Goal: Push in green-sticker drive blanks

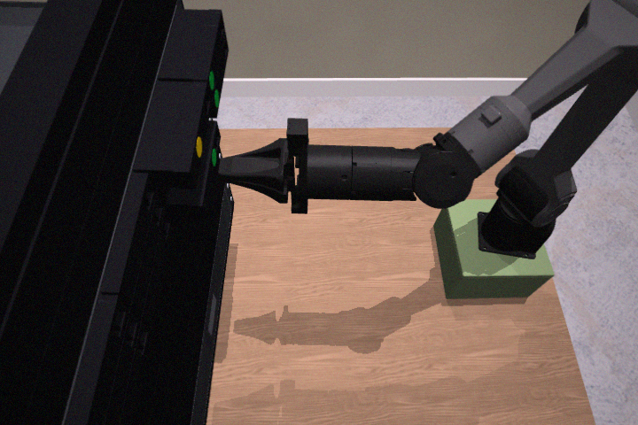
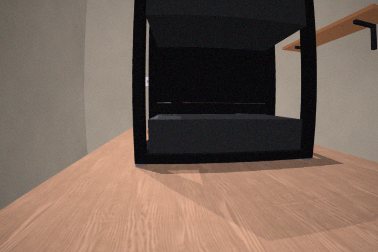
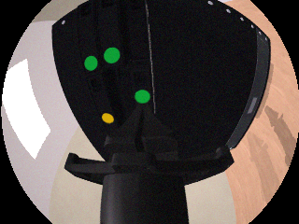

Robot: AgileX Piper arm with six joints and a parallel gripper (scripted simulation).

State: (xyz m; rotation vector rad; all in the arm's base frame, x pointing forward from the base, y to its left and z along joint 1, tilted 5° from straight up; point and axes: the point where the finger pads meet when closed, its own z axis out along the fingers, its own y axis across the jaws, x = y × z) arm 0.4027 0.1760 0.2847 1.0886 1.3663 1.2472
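Pincer (image 1: 221, 167) is closed on nothing, its tip at the lowest green-stickered blank (image 1: 213, 157) on the rack (image 1: 128, 251) front. You seem to have all three green blanks left; leave the yellow one (image 1: 198, 145).
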